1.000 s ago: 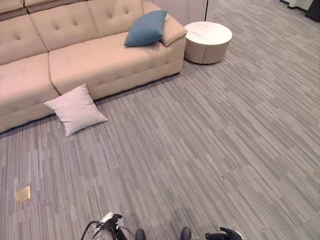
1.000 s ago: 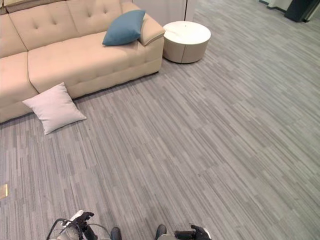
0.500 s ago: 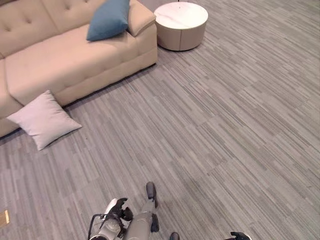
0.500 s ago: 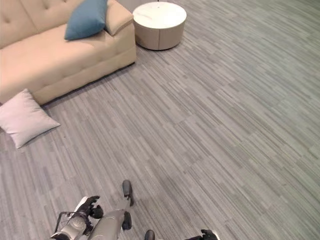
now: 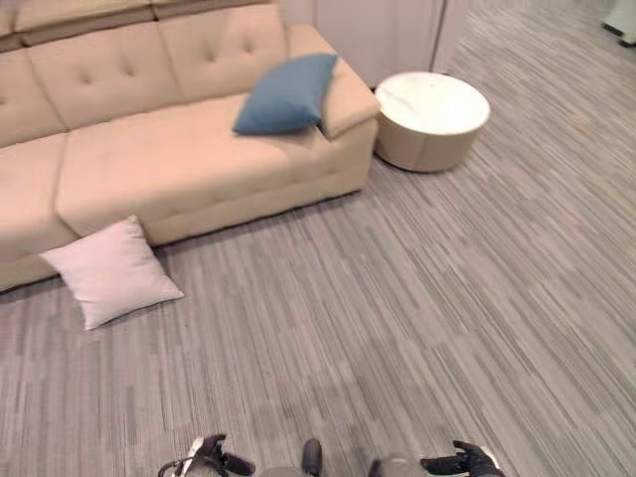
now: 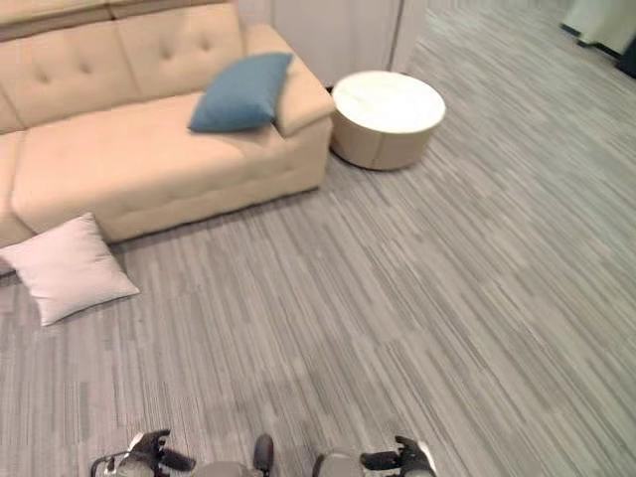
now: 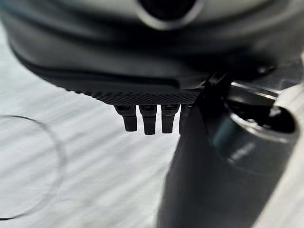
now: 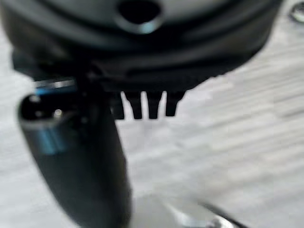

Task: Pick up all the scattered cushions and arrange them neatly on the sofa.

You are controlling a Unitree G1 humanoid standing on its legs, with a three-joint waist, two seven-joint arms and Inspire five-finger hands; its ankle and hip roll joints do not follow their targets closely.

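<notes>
Sofa (image 5: 179, 159) cut off at the left and top edges of the left eye view, its far end and backrest top out of sight. Bottom edge of pale cushion (image 5: 111, 272) unclear as to touching or merely nearing the sofa base. Left hand (image 5: 209, 459) and right hand (image 5: 462, 462) clipped by the bottom edge, too small there to read. Fingertips (image 7: 149, 122) shown as fairly sharp stubs in the left wrist view; right wrist view more blurred. Lower side of blue cushion (image 5: 286, 94) hidden against the seat.

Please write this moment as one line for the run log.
white cushion: floor, by sofa | blue cushion: on sofa | left hand: open, empty | right hand: open, empty
</notes>
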